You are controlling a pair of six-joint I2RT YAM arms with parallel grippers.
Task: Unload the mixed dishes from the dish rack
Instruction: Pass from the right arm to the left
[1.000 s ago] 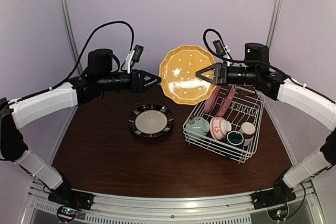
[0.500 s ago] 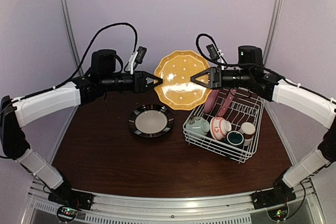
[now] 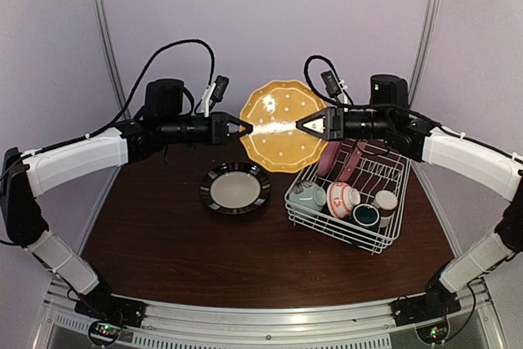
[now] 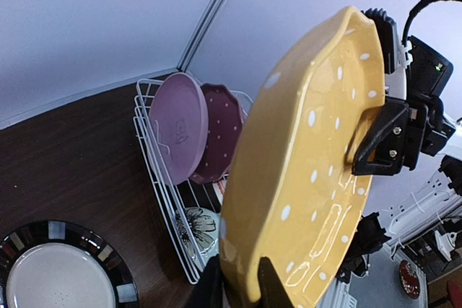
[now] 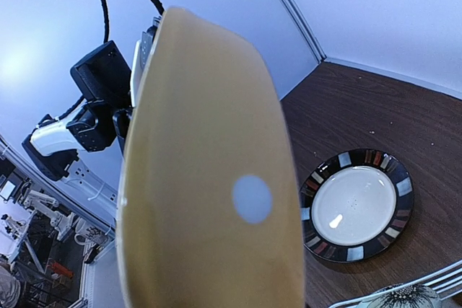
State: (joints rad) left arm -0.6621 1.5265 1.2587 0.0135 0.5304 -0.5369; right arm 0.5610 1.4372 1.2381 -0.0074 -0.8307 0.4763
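The yellow white-dotted scalloped plate (image 3: 282, 132) hangs upright in the air between both arms, above the table's back. My right gripper (image 3: 309, 124) is shut on its right rim. My left gripper (image 3: 248, 128) is shut on its left rim; in the left wrist view its fingers (image 4: 211, 283) clamp the plate's (image 4: 317, 164) edge. In the right wrist view the plate (image 5: 209, 178) hides my fingers. The white wire dish rack (image 3: 384, 239) holds two pink plates (image 3: 331, 157), a pale green bowl (image 3: 309, 196), a red-patterned bowl (image 3: 341, 199) and two cups (image 3: 365, 216).
The black-rimmed plate (image 3: 235, 188) lies flat on the brown table left of the rack, below the held plate. Metal frame posts (image 3: 106, 38) and a pale wall stand behind.
The right gripper carried the yellow plate slightly left. The left gripper advanced to the plate's left rim and closed on it.
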